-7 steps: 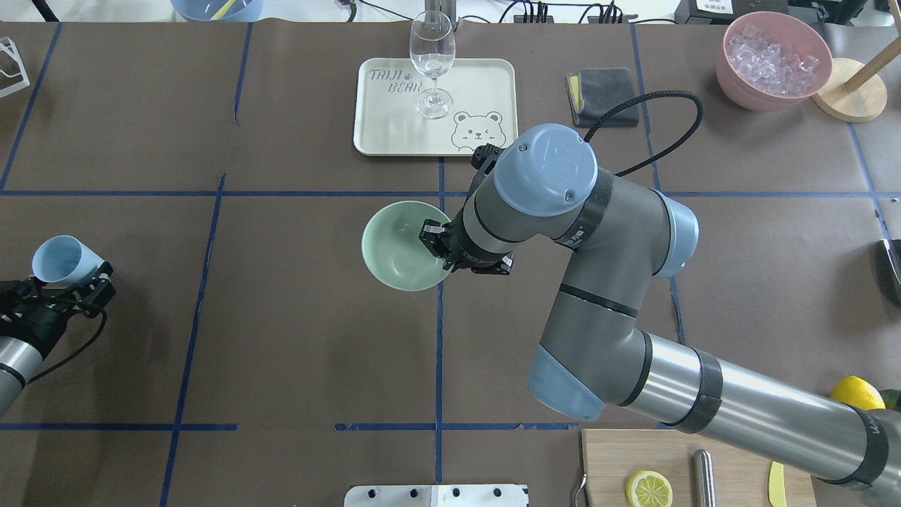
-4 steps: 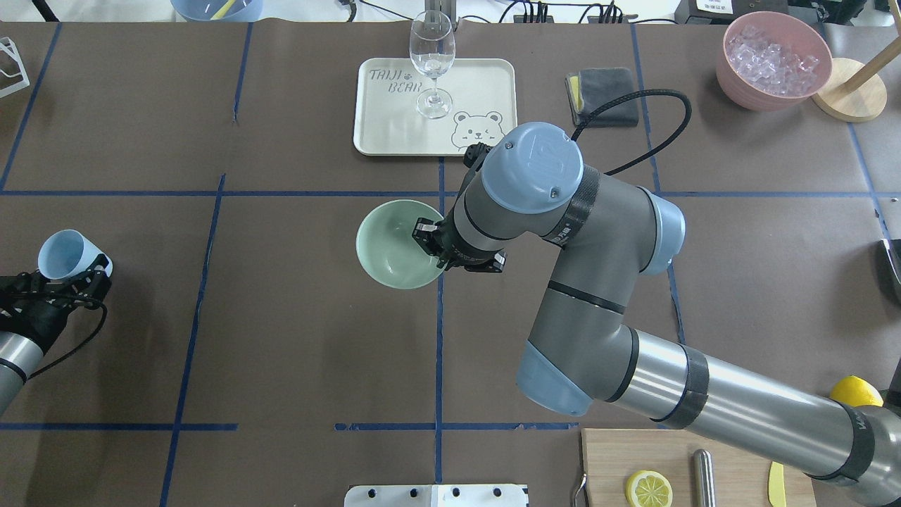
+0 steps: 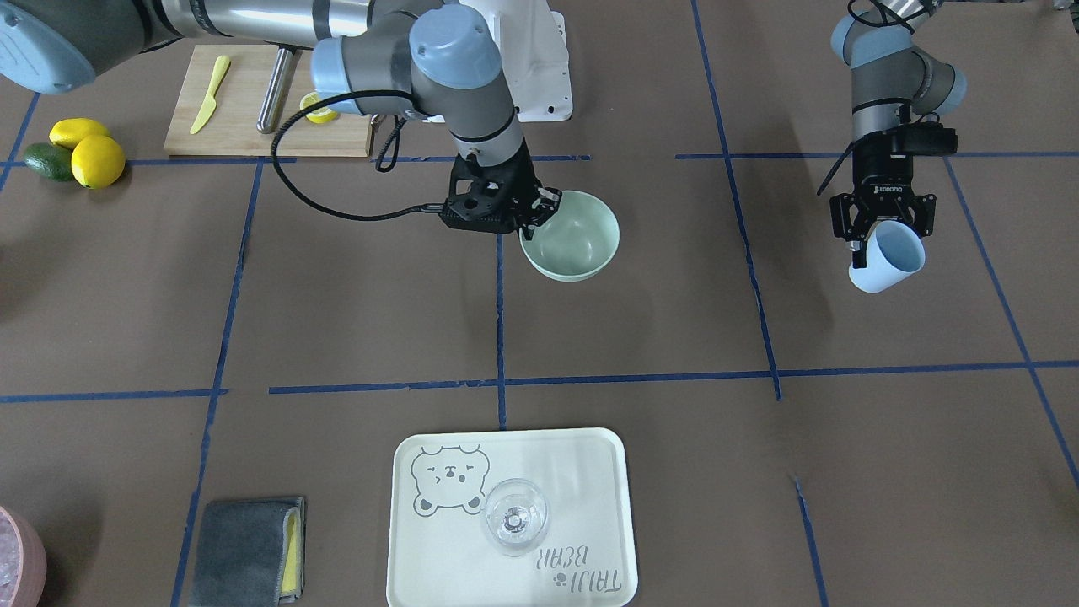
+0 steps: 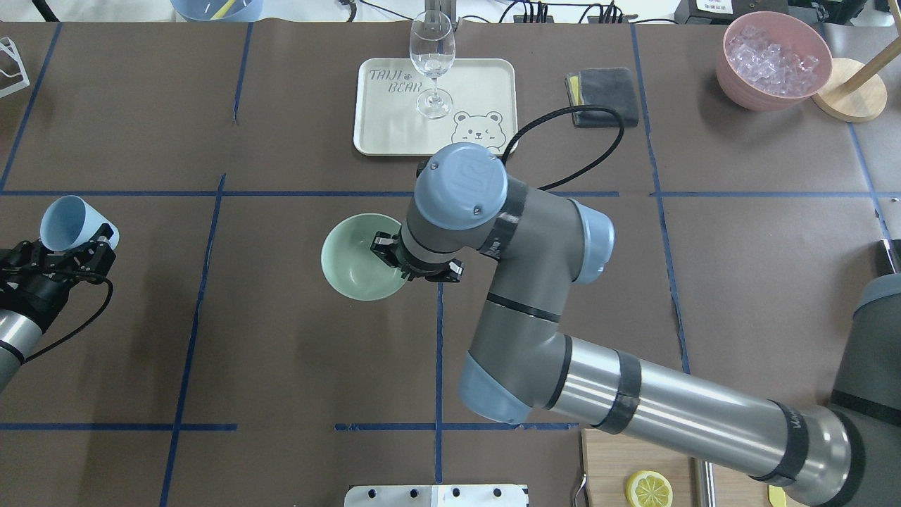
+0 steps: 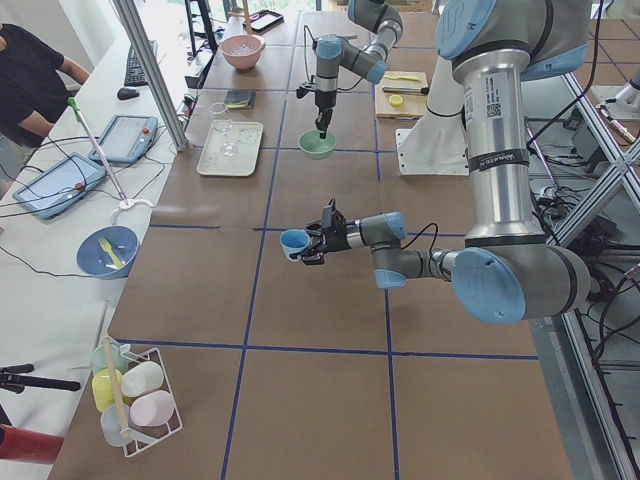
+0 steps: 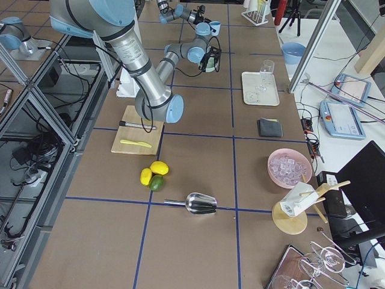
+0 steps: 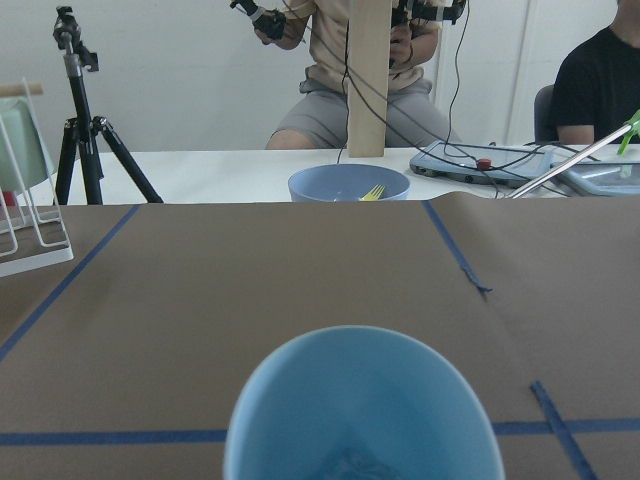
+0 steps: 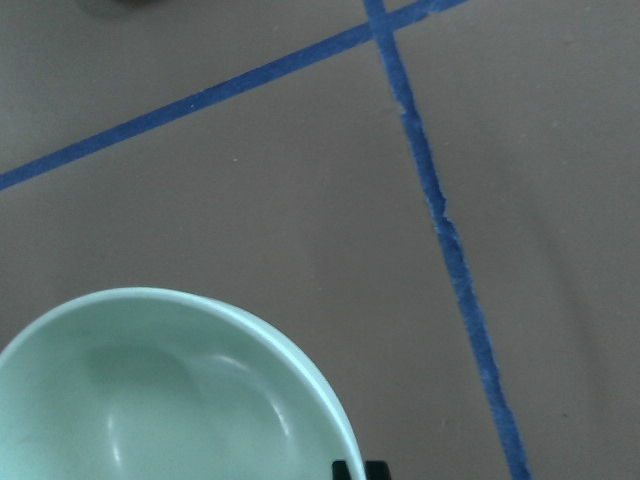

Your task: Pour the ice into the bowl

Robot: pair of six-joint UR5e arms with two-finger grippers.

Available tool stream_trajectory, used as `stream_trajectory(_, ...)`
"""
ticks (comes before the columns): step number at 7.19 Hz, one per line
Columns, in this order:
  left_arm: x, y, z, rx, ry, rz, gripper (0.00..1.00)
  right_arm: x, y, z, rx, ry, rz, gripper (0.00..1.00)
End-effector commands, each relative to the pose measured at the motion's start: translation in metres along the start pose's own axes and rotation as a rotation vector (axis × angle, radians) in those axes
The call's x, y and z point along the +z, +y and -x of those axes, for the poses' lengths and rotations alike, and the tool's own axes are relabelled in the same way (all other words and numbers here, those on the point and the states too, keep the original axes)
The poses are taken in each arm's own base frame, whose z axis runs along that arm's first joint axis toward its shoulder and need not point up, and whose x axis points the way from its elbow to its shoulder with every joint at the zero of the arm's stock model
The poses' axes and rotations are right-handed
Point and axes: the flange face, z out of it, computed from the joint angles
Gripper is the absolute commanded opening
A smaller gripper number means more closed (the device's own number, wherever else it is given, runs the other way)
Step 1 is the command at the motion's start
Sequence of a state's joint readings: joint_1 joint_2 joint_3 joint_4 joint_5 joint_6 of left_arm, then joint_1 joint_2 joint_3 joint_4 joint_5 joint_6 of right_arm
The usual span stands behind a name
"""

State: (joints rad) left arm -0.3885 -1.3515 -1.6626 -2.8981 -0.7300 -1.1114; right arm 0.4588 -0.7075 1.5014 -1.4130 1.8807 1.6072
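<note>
Now, "TAIJI BEAR" tray [image 4: 479,84], R gripper [image 3: 539,212] clamping bowl [image 3: 575,246]

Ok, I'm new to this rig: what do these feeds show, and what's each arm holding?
Two robot arms work at a brown table marked with blue tape. One feed looks down from behind the robot, one faces it from across the table (sides mirrored), two look along the table from its ends, and one camera sits on each wrist. The right gripper pinches the rim of the empty mint-green bowl. The left gripper is shut on a tilted light blue cup, off to the side. Also there: a tray with a wine glass, and a pink container of ice-like pieces.
</note>
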Motion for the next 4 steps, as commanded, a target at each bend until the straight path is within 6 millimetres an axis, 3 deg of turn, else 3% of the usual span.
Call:
stream_trajectory(1, -0.006, -0.029, -0.018, -0.035, 0.03, -0.032, 0.0, 0.043, 0.012, 0.041, -0.016, 0.065, -0.029, 0.0)
stream_trajectory(2, -0.01, -0.038, -0.027, -0.05, 0.05, -0.033, 0.0, 0.055, 0.021, 0.045, -0.028, 0.05, -0.026, 0.0)
stream_trajectory(3, -0.008, -0.046, -0.029, 0.037, 0.07, -0.013, 0.0, 0.054, 0.023, 0.047, -0.027, 0.037, -0.022, 0.0)
stream_trajectory(4, -0.006, -0.048, -0.028, 0.178, 0.065, -0.023, 0.0, 0.053, 0.023, 0.048, -0.031, 0.032, -0.022, 0.83)
